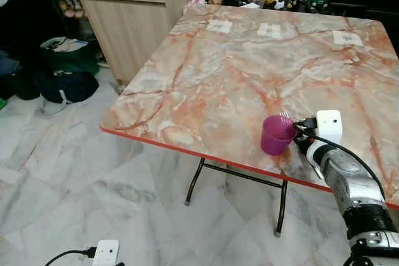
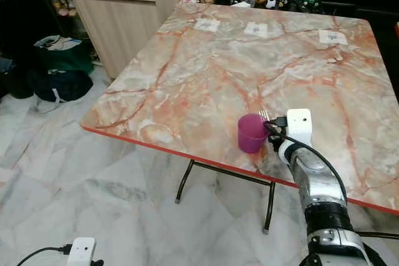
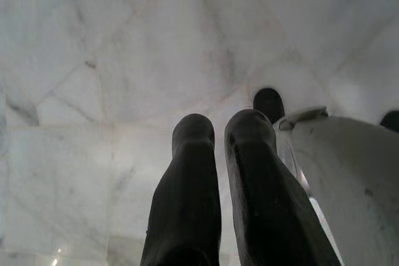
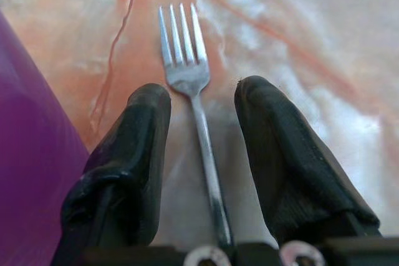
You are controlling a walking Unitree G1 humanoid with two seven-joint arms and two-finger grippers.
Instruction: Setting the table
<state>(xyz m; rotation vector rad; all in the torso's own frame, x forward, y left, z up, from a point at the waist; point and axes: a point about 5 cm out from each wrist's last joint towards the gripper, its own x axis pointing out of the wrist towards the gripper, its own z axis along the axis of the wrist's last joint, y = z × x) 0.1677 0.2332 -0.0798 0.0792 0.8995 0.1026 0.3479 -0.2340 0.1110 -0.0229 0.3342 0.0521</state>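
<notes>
Right wrist view: right claw [image 4: 198, 116] apart, astride fork [image 4: 190, 85], beside purple cup [image 1: 277, 134]; left claw [image 3: 223, 138] together.

Both head eyes looked forward and down across the same marble tabletop [image 1: 237, 73]. The right wrist camera sat close above the fork [image 4: 190, 91]; the left wrist camera faced the floor [image 3: 93, 60].

Silver fork [image 4: 196, 116] beside purple cup [image 1: 277, 134]
</notes>
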